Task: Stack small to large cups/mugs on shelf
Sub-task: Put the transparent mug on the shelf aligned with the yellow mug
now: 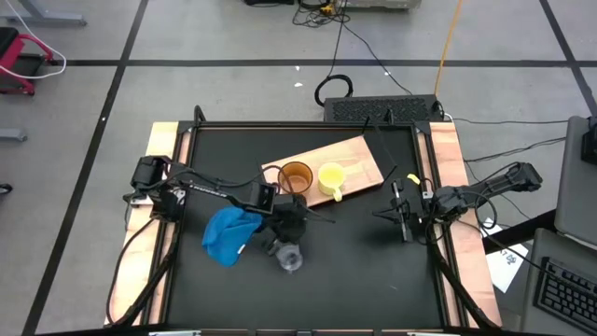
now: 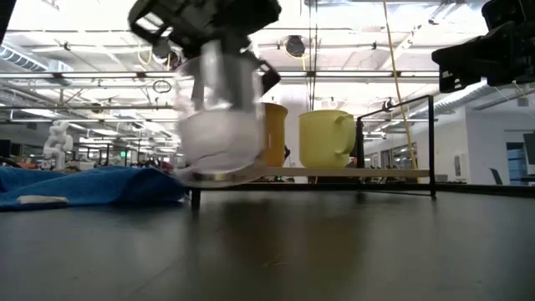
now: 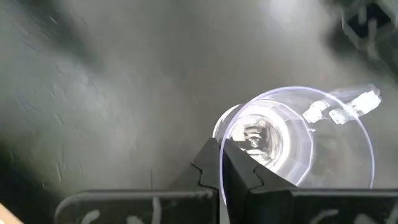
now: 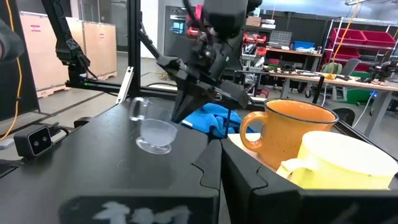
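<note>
Below centre of the high view, the clear cup hangs in the air above the counter, left gripper jaws clenched on its thin rim (light, slippery, crushable). Right gripper waits clenched, empty.

The left gripper hangs mid-table with jaws pinched shut; the right gripper waits near the right edge, closed.

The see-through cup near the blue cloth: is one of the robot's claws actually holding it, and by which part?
Yes. The left gripper is shut on the clear plastic cup, pinching its thin rim wall. The right gripper holds nothing.
</note>
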Available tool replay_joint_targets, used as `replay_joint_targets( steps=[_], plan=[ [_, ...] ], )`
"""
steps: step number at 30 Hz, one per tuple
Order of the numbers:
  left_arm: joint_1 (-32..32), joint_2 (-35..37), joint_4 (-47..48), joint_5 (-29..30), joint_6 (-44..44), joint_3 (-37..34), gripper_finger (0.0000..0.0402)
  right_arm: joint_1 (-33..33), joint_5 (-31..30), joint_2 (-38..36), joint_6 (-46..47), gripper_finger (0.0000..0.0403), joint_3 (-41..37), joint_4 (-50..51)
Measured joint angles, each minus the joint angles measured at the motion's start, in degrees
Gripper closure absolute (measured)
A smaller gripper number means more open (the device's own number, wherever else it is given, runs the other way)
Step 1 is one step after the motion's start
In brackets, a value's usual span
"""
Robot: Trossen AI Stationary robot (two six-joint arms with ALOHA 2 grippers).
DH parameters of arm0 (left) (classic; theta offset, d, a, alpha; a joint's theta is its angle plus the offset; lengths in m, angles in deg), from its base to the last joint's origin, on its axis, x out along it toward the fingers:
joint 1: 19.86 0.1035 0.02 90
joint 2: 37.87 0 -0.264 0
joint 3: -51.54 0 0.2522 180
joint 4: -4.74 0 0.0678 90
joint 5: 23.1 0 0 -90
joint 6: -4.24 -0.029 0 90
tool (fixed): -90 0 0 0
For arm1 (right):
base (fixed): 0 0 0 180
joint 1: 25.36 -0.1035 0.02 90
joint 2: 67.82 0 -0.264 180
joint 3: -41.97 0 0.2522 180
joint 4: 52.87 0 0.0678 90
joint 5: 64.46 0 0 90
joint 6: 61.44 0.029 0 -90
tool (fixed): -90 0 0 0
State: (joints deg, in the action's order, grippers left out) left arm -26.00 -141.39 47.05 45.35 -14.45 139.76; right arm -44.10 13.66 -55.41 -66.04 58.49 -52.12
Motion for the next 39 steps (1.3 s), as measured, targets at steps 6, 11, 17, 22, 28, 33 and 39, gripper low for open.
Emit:
replay_joint_targets(
  steps=[6,11,17,22,28,33,39],
  plan=[
    [0.07,0.47,-2.1,-0.88,6.47,4.44,0.04,0.0,0.0,0.0,0.7,0.0403,0.0,0.0],
    [-0.36,0.5,0.03,0.57,6.66,11.52,0.04,-0.01,-0.02,0.02,0.94,0.0403,0.02,0.02],
    [-0.02,0.05,6.39,2.0,0.66,19.88,0.0401,-0.01,-0.02,0.02,0.94,0.0403,0.0,-0.5],
    [1.78,-2.36,12.09,3.88,-4.23,26.5,0.0401,-0.03,-0.02,0.0,0.92,0.0403,0.0,-2.68],
    [4.51,-11.05,22.39,4.29,-10.68,38.31,0.0401,-0.03,-0.13,-0.42,0.54,0.0403,0.01,-2.92],
    [5.98,-18.87,30.99,4.66,-15.04,51.48,0.0401,-0.05,-2.66,-1.0,-0.27,0.0403,0.0,-2.16],
    [6.92,-23.2,34.33,4.49,-18.51,60.29,0.0401,-0.05,-4.64,-2.11,-0.72,0.0403,0.02,0.06]
  ],
)
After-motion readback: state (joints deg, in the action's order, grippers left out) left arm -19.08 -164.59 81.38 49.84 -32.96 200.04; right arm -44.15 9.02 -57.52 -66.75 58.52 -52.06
